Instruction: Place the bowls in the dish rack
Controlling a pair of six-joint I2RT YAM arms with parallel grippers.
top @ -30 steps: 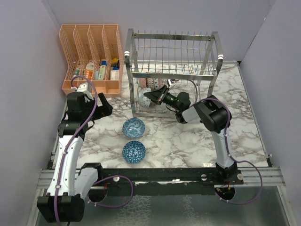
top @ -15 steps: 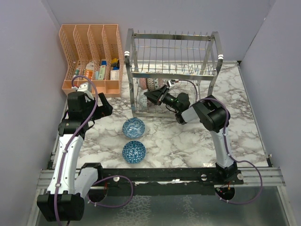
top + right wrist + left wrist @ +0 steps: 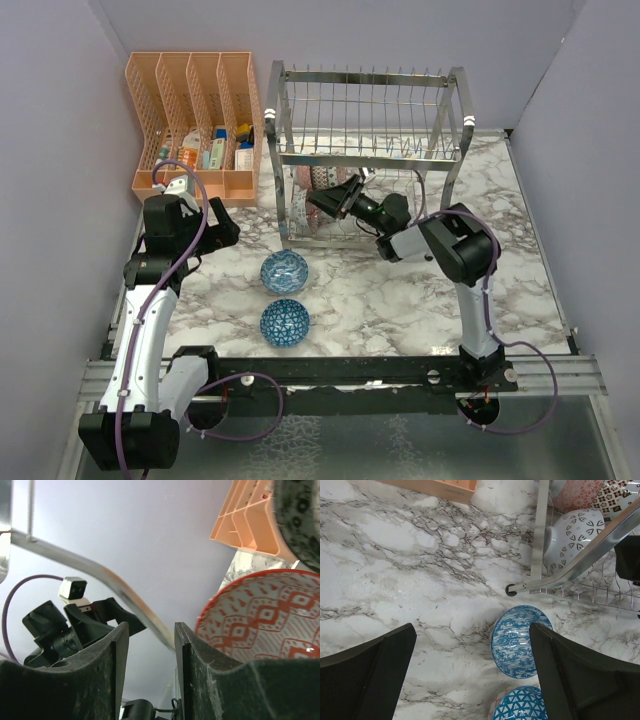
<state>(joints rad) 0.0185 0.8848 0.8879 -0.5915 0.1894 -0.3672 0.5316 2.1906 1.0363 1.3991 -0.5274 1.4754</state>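
The far blue bowl (image 3: 284, 270) and the near blue bowl (image 3: 285, 322) lie close together on my bench (image 3: 400, 295), before the shiny two-tier wire rack (image 3: 360, 77). On edge in its lower tier stand the white-and-brown bowl (image 3: 572, 535), the pink bowl (image 3: 577, 490) and the dark bowl (image 3: 615, 495).

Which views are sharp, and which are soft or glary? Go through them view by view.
Top external: even light, sharp throughout, with small glints on the rack. Left wrist: marble and blue bowl are crisp, the rack bar is bright with glare, and the left claw is dark and featureless. Right wrist: the red bowl is fairly clear, while the rack bar close to the lens is soft.
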